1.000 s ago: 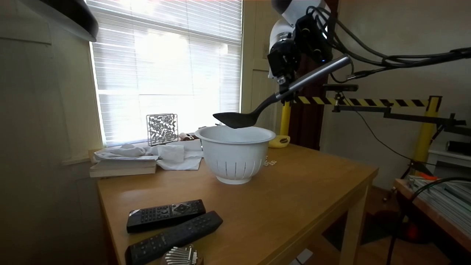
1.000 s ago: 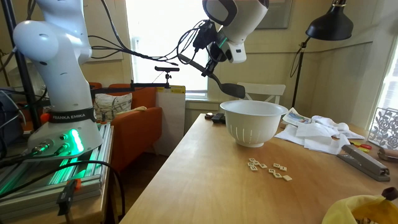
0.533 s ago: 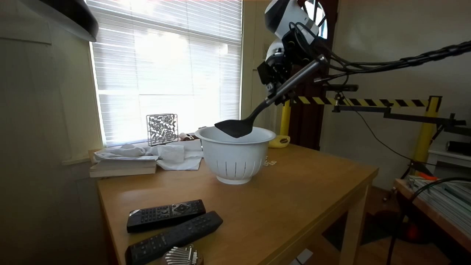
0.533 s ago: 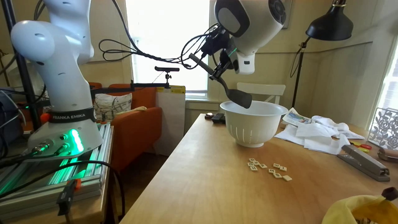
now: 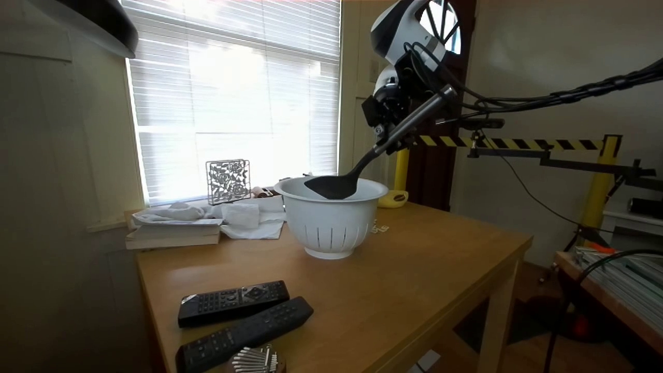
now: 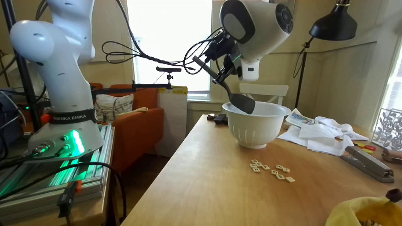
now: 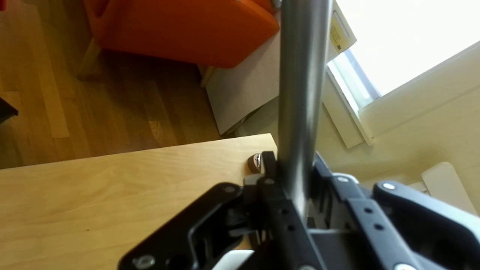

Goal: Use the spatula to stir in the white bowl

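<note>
The white bowl (image 5: 331,228) stands upright on the wooden table and also shows in an exterior view (image 6: 256,130); in the wrist view only a bit of white rim (image 7: 233,259) shows. My gripper (image 5: 392,142) is shut on the spatula's silver handle (image 5: 422,115), above and beside the bowl; it also shows in an exterior view (image 6: 219,79) and the wrist view (image 7: 295,165). The spatula tilts head-down. Its dark head (image 5: 334,187) is in the bowl's mouth around rim level, also seen in an exterior view (image 6: 242,103). The bowl's bottom inside is hidden.
Two black remotes (image 5: 233,303) and a small thumb piano (image 5: 256,360) lie at one table end. White papers (image 6: 323,135) lie beside the bowl. Letter tiles (image 6: 270,169), a stapler (image 6: 367,163) and a yellow pouch (image 6: 358,210) are on the table. A black lamp (image 6: 333,26) hangs nearby.
My gripper has moved down with the spatula, whose tilt has grown steeper. The spatula's head has dropped from above the bowl into its mouth. The bowl has not moved.
</note>
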{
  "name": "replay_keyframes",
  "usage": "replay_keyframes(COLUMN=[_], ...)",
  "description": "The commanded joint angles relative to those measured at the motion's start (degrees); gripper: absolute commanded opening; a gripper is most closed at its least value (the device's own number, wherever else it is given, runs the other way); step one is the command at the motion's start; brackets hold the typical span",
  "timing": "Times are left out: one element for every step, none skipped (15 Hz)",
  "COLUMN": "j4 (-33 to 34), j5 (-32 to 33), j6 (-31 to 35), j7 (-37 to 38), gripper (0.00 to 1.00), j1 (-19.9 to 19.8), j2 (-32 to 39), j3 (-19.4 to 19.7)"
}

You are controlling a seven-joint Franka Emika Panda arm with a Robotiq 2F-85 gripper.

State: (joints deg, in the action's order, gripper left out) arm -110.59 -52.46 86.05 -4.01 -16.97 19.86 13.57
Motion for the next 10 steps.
replay_keyframes(j4=[2.78, 3.81, 4.62, 5.69, 6.54, 7.69, 8.55, 9.34, 9.98, 10.70], j5=[-4.93, -6.42, -7.79, -9.27, -10.65, -11.98, -13.18, -14.03, -14.36, -14.52], j6=[0.79, 0.76, 0.24, -0.11, -0.06, -0.57, -0.39, 0.43, 1.22, 1.63], j7=[5.12, 6.80, 8.45, 9.84, 10.82, 12.32, 13.72, 15.76, 17.69, 20.07], gripper=[0.06, 0.06, 0.06, 0.06, 0.06, 0.06, 0.06, 0.06, 0.06, 0.06], j1=[-0.18, -0.39, -0.55, -0.74, -0.88, -1.13, -1.25, -1.17, -1.06, -1.14], j2=[5.16, 6.88, 8.25, 9.64, 10.74, 11.89, 12.78, 13.55, 13.97, 14.62], j3=[-0.70, -0.88, -1.04, -1.21, -1.29, -1.38, -1.32, -1.00, -0.60, -0.15])
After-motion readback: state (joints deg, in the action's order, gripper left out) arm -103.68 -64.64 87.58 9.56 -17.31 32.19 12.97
